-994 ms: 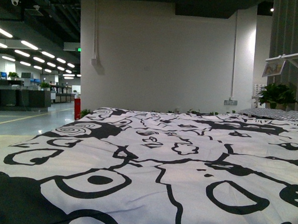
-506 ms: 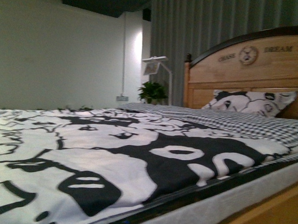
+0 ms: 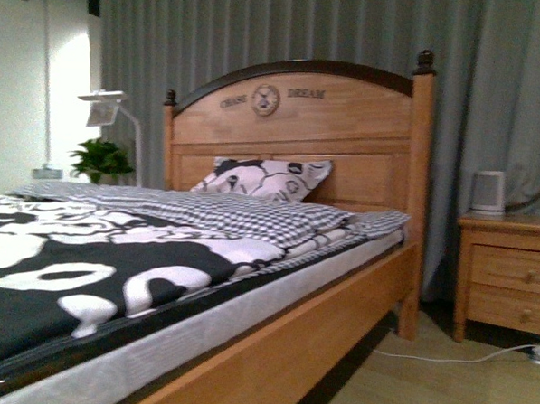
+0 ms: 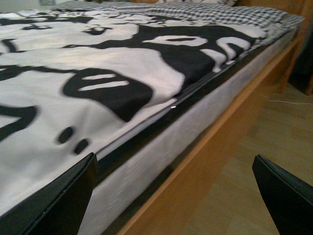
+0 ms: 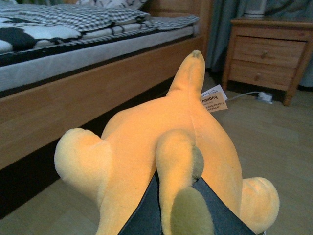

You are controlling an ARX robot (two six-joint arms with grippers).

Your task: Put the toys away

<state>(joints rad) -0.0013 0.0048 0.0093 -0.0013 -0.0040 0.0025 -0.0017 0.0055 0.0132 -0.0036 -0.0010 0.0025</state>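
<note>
One plush toy (image 5: 166, 147) is the whole job, and it is off the floor (image 5: 279, 147). The right gripper (image 5: 178, 215) has its jaws closed on the toy's near end, dark fingers pinching around a stubby limb. The toy's long axis runs straight out from those jaws, tapered tip leading toward the nightstand (image 5: 264, 49). Whether that tip is an ear or a tail is hard to say from behind. The body is soft, short-piled, yellow-orange and rounded, with a small printed label (image 5: 213, 100) on its flank. The left gripper (image 4: 173, 171) hangs with jaws wide and empty beside the bed (image 4: 215, 147), near the edge of the smooth black-and-white duvet (image 4: 98, 63). In the front view no arm shows, and the wooden headboard (image 3: 292, 122) fills the upper middle. The right arm alone carries the toy, and where it belongs cannot be told from these views.
</note>
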